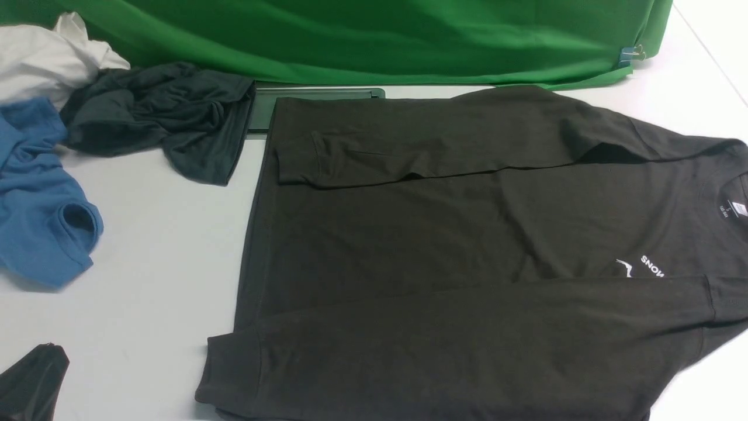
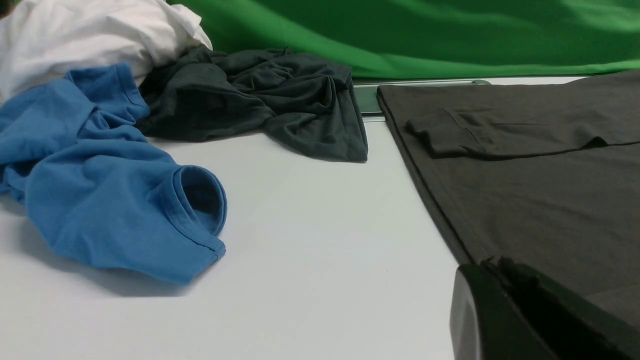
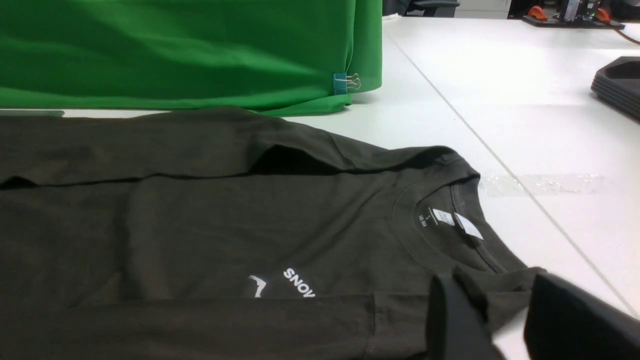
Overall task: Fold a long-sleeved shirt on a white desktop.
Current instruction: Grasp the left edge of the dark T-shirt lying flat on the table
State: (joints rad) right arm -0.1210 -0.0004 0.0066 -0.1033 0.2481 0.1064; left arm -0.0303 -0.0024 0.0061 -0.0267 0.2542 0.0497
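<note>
The long-sleeved shirt (image 1: 467,234) lies flat on the white desktop (image 1: 163,263), very dark, with its neck to the right and its hem to the left. Both sleeves are folded in across the body, and the near one covers part of the white "SNOW" print (image 1: 651,266). My left gripper (image 1: 49,348) is shut and holds nothing. It sits at the near left, apart from the shirt's hem (image 2: 435,190), and its tip (image 2: 487,262) shows in the left wrist view. My right gripper (image 3: 495,287) is out of the front view. Its jaws stand apart at the shirt's near shoulder (image 3: 510,280), below the neck label (image 3: 467,225), pinching nothing.
A blue shirt (image 1: 35,204), a charcoal garment (image 1: 163,117) and a white cloth (image 1: 41,58) are heaped at the far left. A green cloth (image 1: 380,35) with a binder clip (image 1: 631,54) hangs along the back. The grey hatch (image 1: 318,93) peeks out behind the shirt. Black trays (image 3: 620,85) sit far right.
</note>
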